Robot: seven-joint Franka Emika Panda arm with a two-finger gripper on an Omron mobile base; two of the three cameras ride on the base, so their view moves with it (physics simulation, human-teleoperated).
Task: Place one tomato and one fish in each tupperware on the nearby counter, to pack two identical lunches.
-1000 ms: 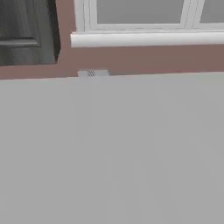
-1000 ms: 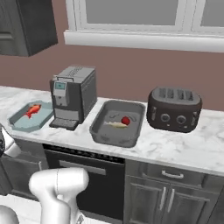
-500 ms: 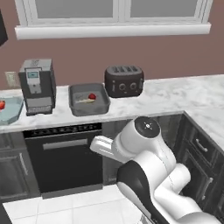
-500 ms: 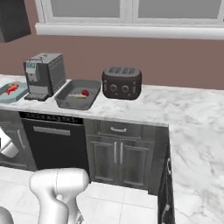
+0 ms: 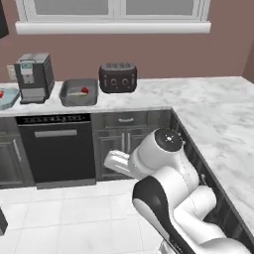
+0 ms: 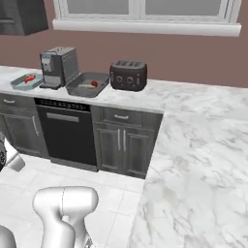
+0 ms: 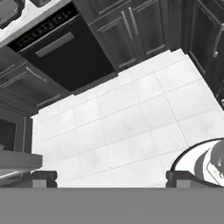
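Dark grey tupperware (image 5: 78, 93): sits on the counter (image 5: 149, 99) between the coffee machine (image 5: 33, 77) and the toaster (image 5: 118, 77), close to the front edge, above the right end of the dishwasher (image 5: 57, 149); also in the right base view (image 6: 87, 85).
Tomato in it (image 5: 85, 91): small red ball toward the tray's right side (image 6: 94, 84).
Fish in it (image 5: 75, 91): pale, slim shape lying beside that tomato (image 6: 85, 86); whether they touch cannot be told.
Pale blue tupperware (image 6: 27, 81): on the same counter, left of the coffee machine; cut off at the left border of the left base view (image 5: 7, 98).
Contents of the blue tray: something red-orange (image 6: 30, 78); too small to tell fish from tomato.
Counter: white marble, turning a corner and running toward the camera along the right.
Gripper (image 7: 111, 180): points down at the white floor tiles (image 7: 118, 127); two dark tips stand wide apart at the bottom of the hand view, released, with nothing between them.
Arm: folded low in front of the dark cabinets (image 5: 129, 144).
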